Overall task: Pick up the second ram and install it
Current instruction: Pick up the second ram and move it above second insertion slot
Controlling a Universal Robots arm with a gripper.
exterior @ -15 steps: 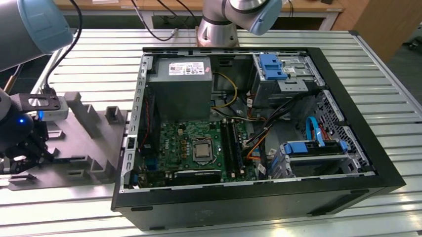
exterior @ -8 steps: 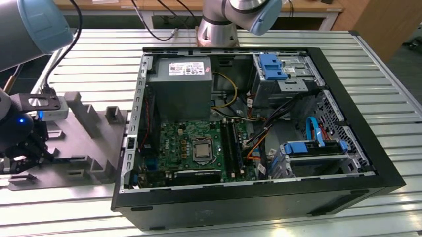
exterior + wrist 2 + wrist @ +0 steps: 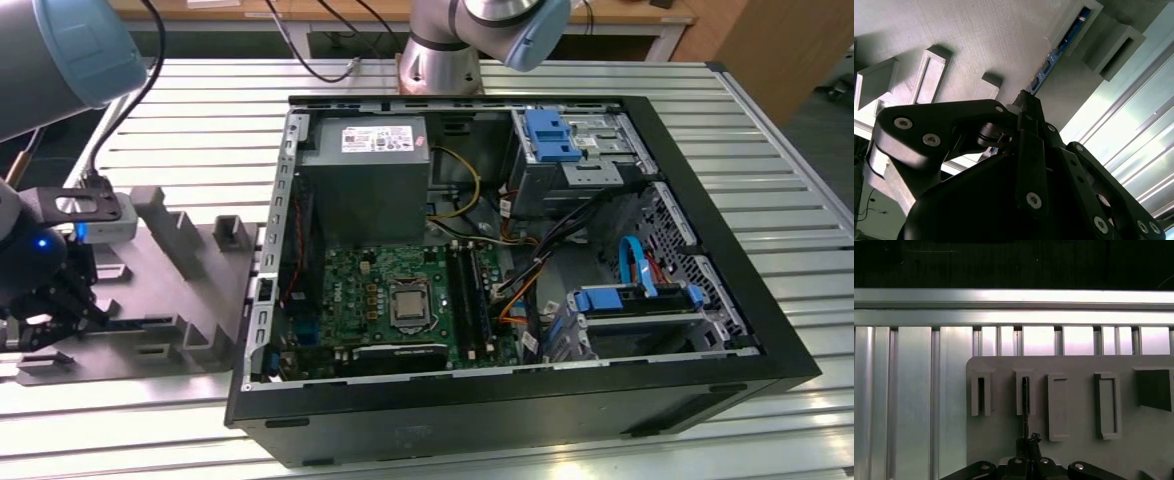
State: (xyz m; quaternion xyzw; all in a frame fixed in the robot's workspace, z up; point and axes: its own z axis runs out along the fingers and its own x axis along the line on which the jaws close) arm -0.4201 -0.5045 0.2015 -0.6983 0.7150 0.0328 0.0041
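The second ram (image 3: 1054, 56) is a thin blue-green board standing on edge in a slotted holder of the grey fixture plate (image 3: 979, 40). In the first wrist view the ram (image 3: 1025, 405) shows edge-on as a dark line in its holder. My gripper (image 3: 1026, 100) has its black fingers drawn together on the ram's near end, also seen from the first wrist view, gripper (image 3: 1027, 441). In the exterior view the gripper (image 3: 54, 315) hangs low over the fixture plate (image 3: 200, 300), to the exterior view's left of the computer case.
The open black computer case (image 3: 694, 400) holds a green motherboard (image 3: 380, 290) with long black memory slots (image 3: 467, 290), a grey power supply (image 3: 367, 170) and loose cables. A matching holder (image 3: 981, 395) stands beside the ram's. All rests on a slatted aluminium table (image 3: 187, 130).
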